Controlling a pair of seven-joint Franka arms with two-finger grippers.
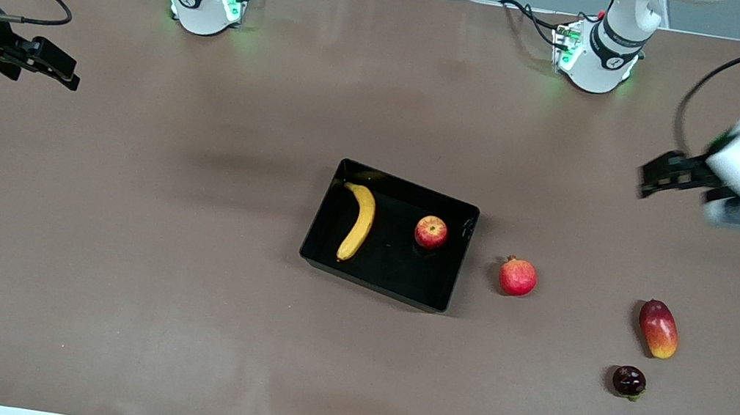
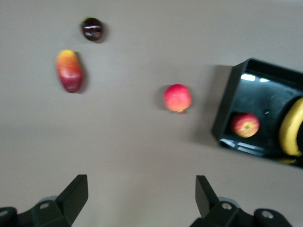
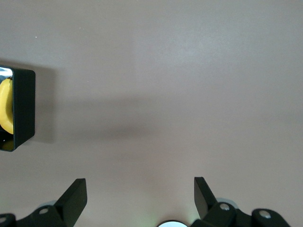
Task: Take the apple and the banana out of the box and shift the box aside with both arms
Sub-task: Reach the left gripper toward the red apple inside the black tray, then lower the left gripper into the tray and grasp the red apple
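The black box [image 1: 457, 266] [image 2: 227, 118] [image 3: 24, 104] sits mid-table. Inside it lie the yellow banana [image 1: 359, 222] [image 2: 291, 127] [image 3: 5, 106] and the small red apple [image 1: 431, 232] [image 2: 245, 125], apart from each other. My left gripper [image 1: 656, 180] [image 2: 141, 196] hangs open and empty over bare table at the left arm's end. Over bare table at the right arm's end, my right gripper [image 1: 58, 69] [image 3: 140, 196] is also open with nothing between its fingers.
A red pomegranate [image 1: 517, 277] [image 2: 178, 98] lies beside the box toward the left arm's end. Farther that way are a red-yellow mango [image 1: 658, 329] [image 2: 69, 71] and a small dark fruit [image 1: 628, 380] [image 2: 92, 29] nearer the front camera.
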